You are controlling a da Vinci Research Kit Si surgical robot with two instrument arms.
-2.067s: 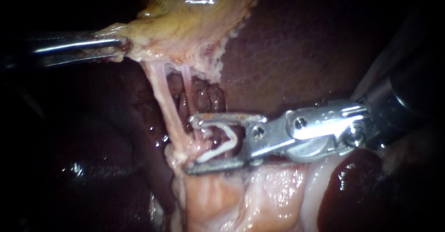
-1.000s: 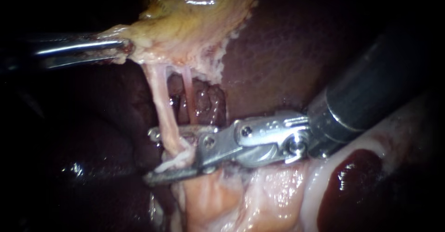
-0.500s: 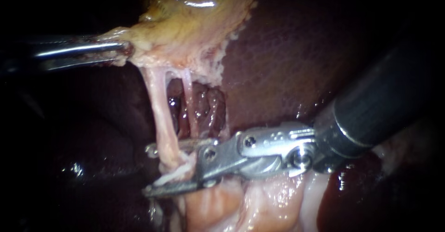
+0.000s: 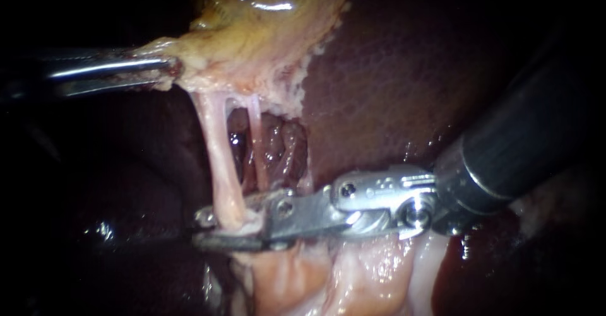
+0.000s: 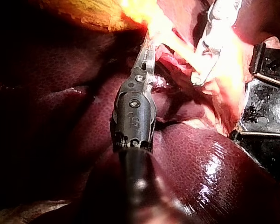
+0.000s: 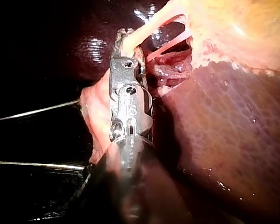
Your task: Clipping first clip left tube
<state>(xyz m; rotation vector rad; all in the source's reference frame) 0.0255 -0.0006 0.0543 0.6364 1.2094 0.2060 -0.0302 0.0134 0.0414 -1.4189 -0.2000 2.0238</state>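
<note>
Two pale tubes run down from the yellowish gallbladder (image 4: 265,26): the thicker left tube (image 4: 221,158) and a thinner right tube (image 4: 255,133). My right instrument (image 4: 209,228) comes in from the right, and its jaws are squeezed together across the lower end of the left tube. The clip they carry is hidden between them. The right wrist view shows the same grip, with the tube leaving the tips of my right instrument (image 6: 123,39). My left instrument (image 4: 169,69) is shut on the gallbladder's edge and holds it to the left, as my left instrument (image 5: 147,39) also shows in its wrist view.
Dark red liver (image 4: 404,70) lies behind and to the right of the tubes. Pale fatty tissue (image 4: 353,278) sits under the right instrument. A black frame (image 5: 268,60) and thin wires (image 6: 37,112) lie beside the specimen.
My right instrument slid left, from the right tube's side to the left tube, with an open white clip in its jaws. The jaws then closed down on the tube. The left instrument kept still.
</note>
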